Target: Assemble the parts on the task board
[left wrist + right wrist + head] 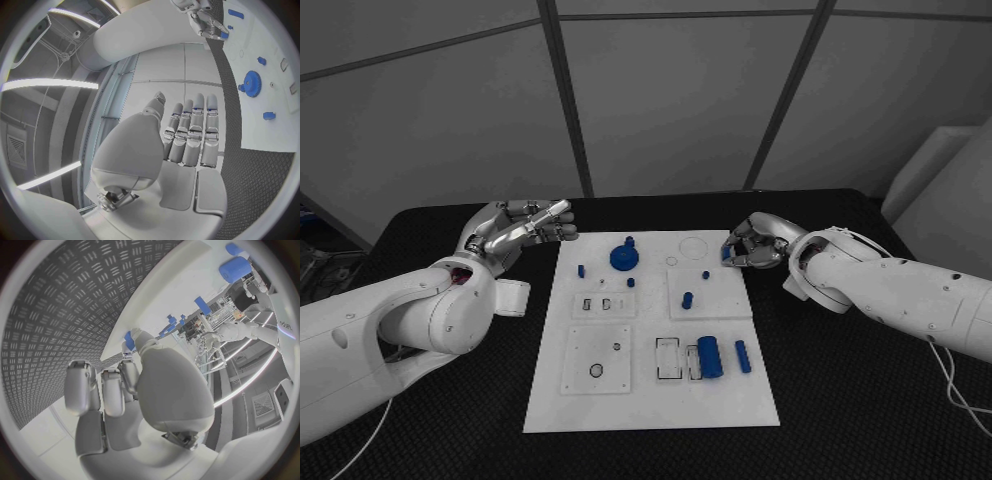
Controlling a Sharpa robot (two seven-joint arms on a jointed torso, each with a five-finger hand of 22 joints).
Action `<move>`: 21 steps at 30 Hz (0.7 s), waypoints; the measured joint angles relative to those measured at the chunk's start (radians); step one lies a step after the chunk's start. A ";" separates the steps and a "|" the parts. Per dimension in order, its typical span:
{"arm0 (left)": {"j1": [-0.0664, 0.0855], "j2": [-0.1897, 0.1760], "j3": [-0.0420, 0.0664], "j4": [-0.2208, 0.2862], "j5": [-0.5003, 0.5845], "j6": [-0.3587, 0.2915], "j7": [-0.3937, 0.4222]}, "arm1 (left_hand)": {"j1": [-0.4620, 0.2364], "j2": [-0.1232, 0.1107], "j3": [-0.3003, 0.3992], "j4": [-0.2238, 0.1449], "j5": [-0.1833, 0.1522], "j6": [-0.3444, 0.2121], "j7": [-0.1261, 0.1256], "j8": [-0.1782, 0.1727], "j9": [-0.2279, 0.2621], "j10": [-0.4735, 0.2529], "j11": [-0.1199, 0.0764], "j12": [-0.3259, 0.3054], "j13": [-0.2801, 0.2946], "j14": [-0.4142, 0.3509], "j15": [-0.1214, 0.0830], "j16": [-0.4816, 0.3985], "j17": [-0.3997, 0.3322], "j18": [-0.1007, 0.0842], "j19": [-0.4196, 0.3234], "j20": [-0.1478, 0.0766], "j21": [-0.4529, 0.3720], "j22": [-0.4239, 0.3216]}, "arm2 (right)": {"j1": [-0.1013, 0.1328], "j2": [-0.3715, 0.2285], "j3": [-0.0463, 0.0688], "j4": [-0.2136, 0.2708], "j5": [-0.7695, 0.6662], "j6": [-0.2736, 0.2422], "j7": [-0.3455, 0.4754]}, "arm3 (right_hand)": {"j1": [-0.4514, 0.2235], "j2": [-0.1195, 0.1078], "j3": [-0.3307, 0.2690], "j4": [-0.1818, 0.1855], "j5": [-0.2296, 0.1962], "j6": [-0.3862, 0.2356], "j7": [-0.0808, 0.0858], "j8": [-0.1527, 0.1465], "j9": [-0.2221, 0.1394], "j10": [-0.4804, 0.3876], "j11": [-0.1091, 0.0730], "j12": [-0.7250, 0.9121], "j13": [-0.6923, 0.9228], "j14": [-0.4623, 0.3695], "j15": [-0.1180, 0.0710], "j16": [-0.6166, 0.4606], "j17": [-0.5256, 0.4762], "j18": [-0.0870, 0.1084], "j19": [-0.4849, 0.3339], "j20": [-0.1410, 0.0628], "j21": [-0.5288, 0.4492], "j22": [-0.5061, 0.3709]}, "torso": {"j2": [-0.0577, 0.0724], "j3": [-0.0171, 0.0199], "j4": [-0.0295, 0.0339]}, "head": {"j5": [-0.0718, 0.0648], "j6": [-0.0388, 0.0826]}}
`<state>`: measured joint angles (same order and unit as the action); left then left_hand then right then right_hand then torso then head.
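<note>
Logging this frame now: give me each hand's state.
Left hand: open, fingers extended, holding nothing.
Right hand: pinches a small blue part at the task board's far edge.

Dim even light, wrist views fisheye-bent, ceiling strips glaring

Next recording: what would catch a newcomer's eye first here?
The white task board in the middle of the black table, dotted with blue parts, notably a blue gear near its far edge. The right hand is at the board's far right corner, pinching a small blue part; the left hand hovers off its far left corner, holding nothing.
</note>
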<state>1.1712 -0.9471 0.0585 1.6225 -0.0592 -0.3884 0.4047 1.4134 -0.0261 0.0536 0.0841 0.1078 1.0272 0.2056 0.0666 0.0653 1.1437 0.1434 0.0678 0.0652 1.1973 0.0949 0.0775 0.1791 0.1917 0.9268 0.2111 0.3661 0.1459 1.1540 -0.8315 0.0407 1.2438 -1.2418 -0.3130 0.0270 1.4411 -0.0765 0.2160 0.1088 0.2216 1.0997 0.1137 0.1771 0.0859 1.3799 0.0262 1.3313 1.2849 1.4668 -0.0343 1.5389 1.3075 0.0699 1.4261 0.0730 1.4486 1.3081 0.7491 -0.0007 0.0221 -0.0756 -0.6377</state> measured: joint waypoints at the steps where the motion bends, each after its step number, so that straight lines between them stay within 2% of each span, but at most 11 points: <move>1: 0.000 0.000 0.000 0.000 0.000 0.000 0.000 | 0.000 0.000 0.000 0.000 0.000 0.000 0.000 0.000 0.000 -0.002 0.002 0.000 -0.001 0.000 0.000 0.000 0.000 0.000 0.000 0.000 0.000 0.000 | 0.000 0.000 0.000 0.001 0.000 -0.003 -0.001 | 0.001 0.002 0.000 0.000 0.000 0.000 0.000 0.000 0.000 0.001 -0.001 0.001 0.000 0.000 0.000 0.000 0.000 0.000 0.000 0.000 0.003 0.000 | 0.000 0.0000 0.0000 | 0.000 0.000; 7: 0.000 0.000 0.000 0.000 0.000 0.000 -0.001 | 0.000 0.000 0.000 0.000 0.000 0.000 0.000 0.000 0.000 -0.004 0.004 0.000 -0.001 0.000 0.000 0.000 0.000 0.000 0.000 0.000 0.000 0.000 | 0.000 -0.003 0.000 0.021 0.002 -0.028 -0.014 | 0.002 0.010 0.005 -0.005 -0.002 0.000 0.000 0.000 0.000 0.001 -0.001 0.001 0.002 -0.001 -0.006 0.000 0.000 0.000 0.000 0.000 0.004 0.000 | 0.000 0.0000 -0.0009 | 0.001 0.000; 11: 0.000 -0.001 0.000 0.001 0.000 0.000 -0.002 | 0.000 0.000 0.000 0.000 0.000 0.000 0.000 0.000 0.000 -0.004 0.004 0.000 -0.001 0.000 0.000 0.000 0.000 0.000 0.000 0.000 0.000 0.000 | 0.000 -0.017 0.000 0.051 0.003 -0.045 -0.029 | 0.002 0.013 0.009 -0.005 0.007 0.000 0.000 0.000 0.000 0.001 -0.001 0.001 0.002 0.000 -0.007 0.000 0.000 0.000 0.000 0.000 0.004 0.000 | -0.001 -0.0002 -0.0012 | 0.001 0.002; 16: 0.000 -0.003 0.000 0.000 0.000 0.000 -0.003 | 0.000 0.000 0.000 0.000 0.000 0.000 0.000 0.000 0.000 -0.004 0.004 0.000 -0.001 0.000 0.000 0.000 0.000 0.000 0.000 0.000 0.000 0.000 | 0.000 -0.035 0.001 0.127 0.001 -0.066 -0.058 | 0.002 0.013 0.012 -0.005 0.010 -0.002 -0.002 0.000 0.000 0.005 -0.005 0.001 0.002 0.000 -0.007 0.000 0.000 0.000 0.004 -0.004 0.004 0.000 | -0.002 -0.0014 -0.0018 | 0.000 0.003; 21: 0.000 -0.001 0.000 -0.006 0.000 0.000 -0.004 | -0.003 -0.003 0.000 0.000 0.000 0.000 0.000 0.000 0.000 -0.004 0.004 0.000 -0.001 0.000 0.000 0.000 0.000 0.000 0.000 0.000 0.000 -0.001 | 0.004 -0.025 0.002 0.190 -0.019 -0.084 -0.099 | 0.002 0.013 0.016 -0.009 0.011 -0.003 -0.003 0.000 -0.001 0.005 -0.005 0.001 0.003 0.000 -0.007 0.000 0.000 0.000 0.004 -0.004 0.004 0.000 | -0.005 -0.0044 -0.0036 | 0.009 0.004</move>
<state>1.1712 -0.9478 0.0585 1.6161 -0.0596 -0.3888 0.4008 1.4100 -0.0295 0.0536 0.0841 0.1078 1.0273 0.2055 0.0666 0.0654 1.1401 0.1470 0.0678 0.0643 1.1973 0.0949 0.0775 0.1790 0.1917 0.9268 0.2111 0.3661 0.1451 1.1579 -0.8567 0.0422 1.4334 -1.2612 -0.3969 -0.0719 1.4434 -0.0636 0.2315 0.0998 0.2323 1.0965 0.1105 0.1771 0.0854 1.3847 0.0213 1.3319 1.2877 1.4669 -0.0415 1.5389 1.3074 0.0697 1.4297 0.0693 1.4524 1.3079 0.7445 -0.0051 0.0185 -0.0665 -0.6337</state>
